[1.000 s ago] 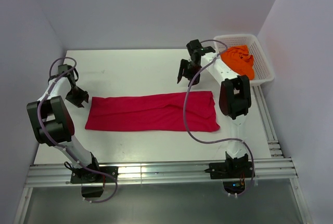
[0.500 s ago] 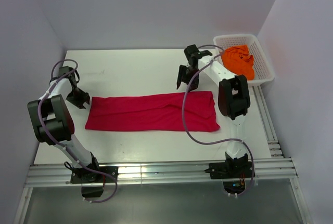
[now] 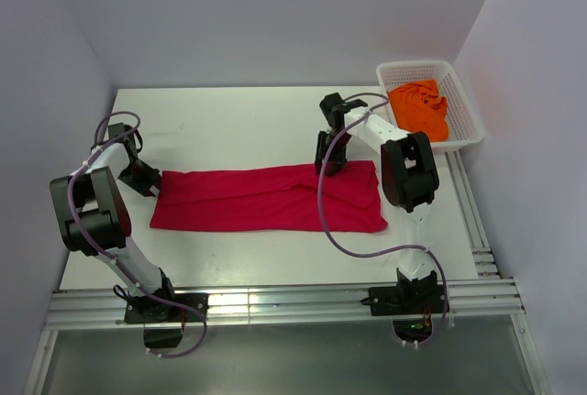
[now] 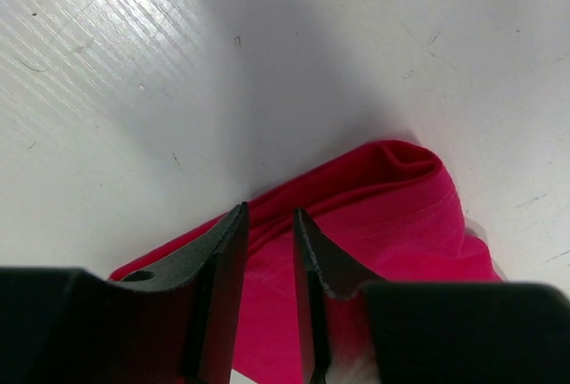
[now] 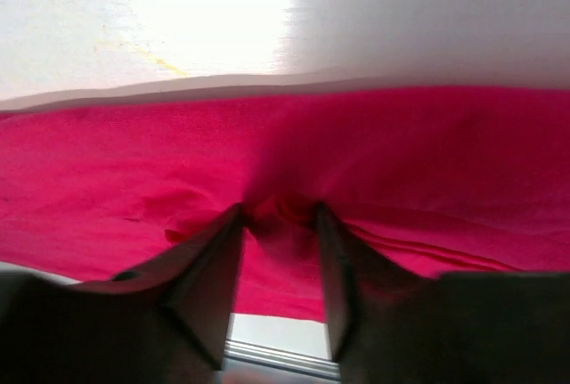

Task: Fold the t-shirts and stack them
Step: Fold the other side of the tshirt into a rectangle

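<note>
Pinches one o'clock edge of crimson red cloth t-shirt (image 3: 261, 198) with right hand (image 5: 278, 215), ready for folding over. Straddles nine o'clock corner with narrow left hand (image 4: 270, 216); unclear whether gripping.

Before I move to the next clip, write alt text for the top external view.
A red t-shirt lies folded into a long strip across a table, the left gripper at its left end and the right gripper on its far edge. An orange t-shirt sits crumpled in a white basket, far right.
</note>
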You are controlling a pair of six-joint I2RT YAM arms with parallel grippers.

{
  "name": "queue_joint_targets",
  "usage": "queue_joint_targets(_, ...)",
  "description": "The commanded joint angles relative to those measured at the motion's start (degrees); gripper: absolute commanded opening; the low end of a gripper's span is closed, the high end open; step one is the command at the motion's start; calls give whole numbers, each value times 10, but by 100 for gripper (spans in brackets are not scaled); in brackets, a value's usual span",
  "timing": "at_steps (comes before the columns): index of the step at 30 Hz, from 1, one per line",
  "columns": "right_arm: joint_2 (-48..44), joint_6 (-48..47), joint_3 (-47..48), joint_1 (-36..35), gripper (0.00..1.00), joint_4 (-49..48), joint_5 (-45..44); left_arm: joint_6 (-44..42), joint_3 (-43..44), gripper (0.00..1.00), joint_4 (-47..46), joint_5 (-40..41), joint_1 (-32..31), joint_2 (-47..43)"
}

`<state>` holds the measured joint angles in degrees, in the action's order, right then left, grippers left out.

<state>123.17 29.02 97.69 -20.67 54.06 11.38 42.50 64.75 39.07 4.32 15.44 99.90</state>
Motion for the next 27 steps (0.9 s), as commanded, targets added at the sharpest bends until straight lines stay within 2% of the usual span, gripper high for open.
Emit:
queue_joint_targets(1,-23,4,-6,-5,43,0,-9,-10,-9,32,-15,-5,0,-24)
queue_joint_targets(3,-25,7,-7,-6,31,-1,-10,-13,-9,32,-14,-5,-1,-24)
queue_joint_targets(6,-30,9,-9,-9,23,2,-16,-15,-8,32,-14,-5,0,-23)
queue_joint_targets(19,-72,5,45,-28,21,88,-57,-17,-18,30,-29,-17,0,-15)
queue_joint_targets(27,-82,-4,11,-52,22,108,-37,-20,-27,30,-40,-22,-1,-10)
